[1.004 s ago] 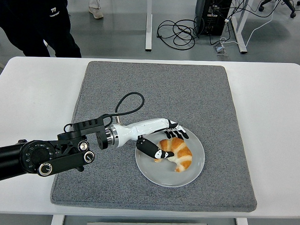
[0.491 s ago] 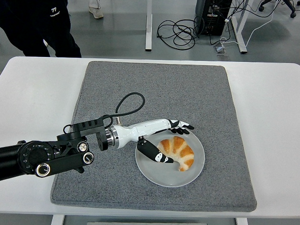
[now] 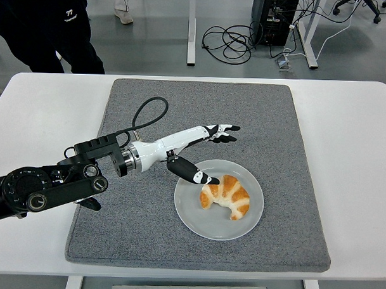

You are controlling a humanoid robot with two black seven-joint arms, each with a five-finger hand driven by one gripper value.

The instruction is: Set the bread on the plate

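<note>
A golden croissant (image 3: 227, 195) lies on the round white plate (image 3: 203, 218), which sits on the grey mat. My left hand (image 3: 213, 151) hovers just up and left of the croissant, fingers spread and holding nothing. Its thumb (image 3: 193, 174) reaches over the plate's left rim, close to the bread but apart from it. The other fingers (image 3: 224, 132) point right, above the plate's far edge. The right arm does not show.
The grey mat (image 3: 270, 122) covers the middle of the white table (image 3: 351, 156). A black cable loops (image 3: 146, 111) behind my left wrist. A person in dark clothes (image 3: 48, 25) stands at the top left, beyond the table.
My left hand has let go of the croissant, opened, and drawn back up and to the left. The croissant stays on the plate.
</note>
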